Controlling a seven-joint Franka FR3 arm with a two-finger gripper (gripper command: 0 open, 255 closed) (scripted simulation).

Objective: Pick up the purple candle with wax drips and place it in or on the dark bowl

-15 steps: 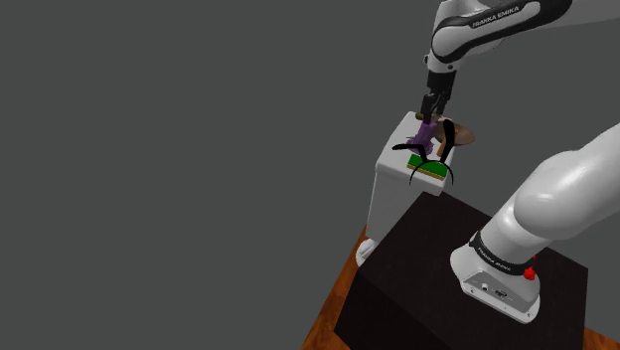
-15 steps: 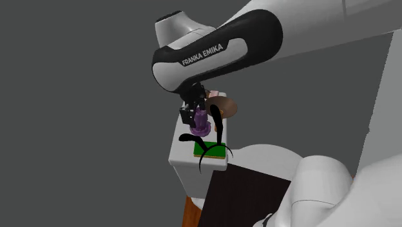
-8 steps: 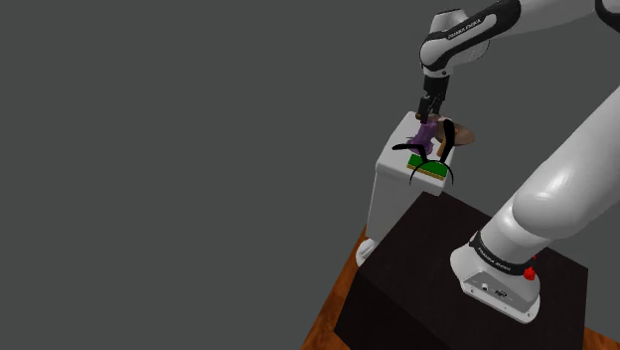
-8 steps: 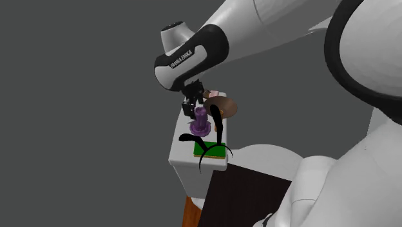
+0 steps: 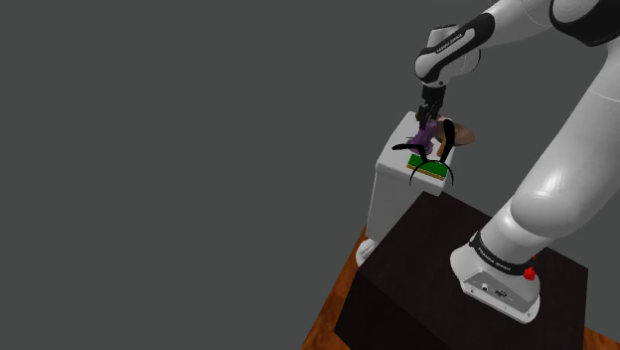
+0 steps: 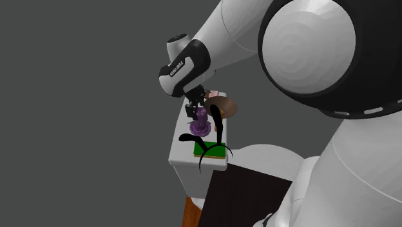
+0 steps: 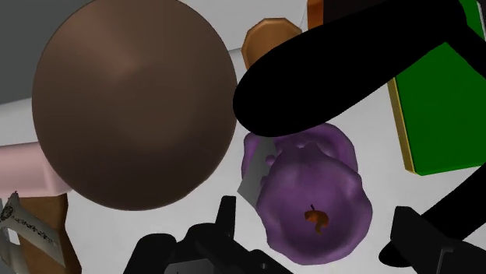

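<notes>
Candle (image 7: 311,210) within the parted hand (image 7: 318,224); black band (image 7: 343,70) perhaps overlapping; brown bowl (image 7: 132,101) beside.

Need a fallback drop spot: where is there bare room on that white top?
Bare: a strip of the white top along the second exterior view's left edge, beside the green pad and purple candle. Crowded: between candle, brown bowl and the black curved bands, under the gripper.

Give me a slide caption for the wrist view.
Open gripper straddles the purple candle without touching it, brown bowl beside.
</notes>
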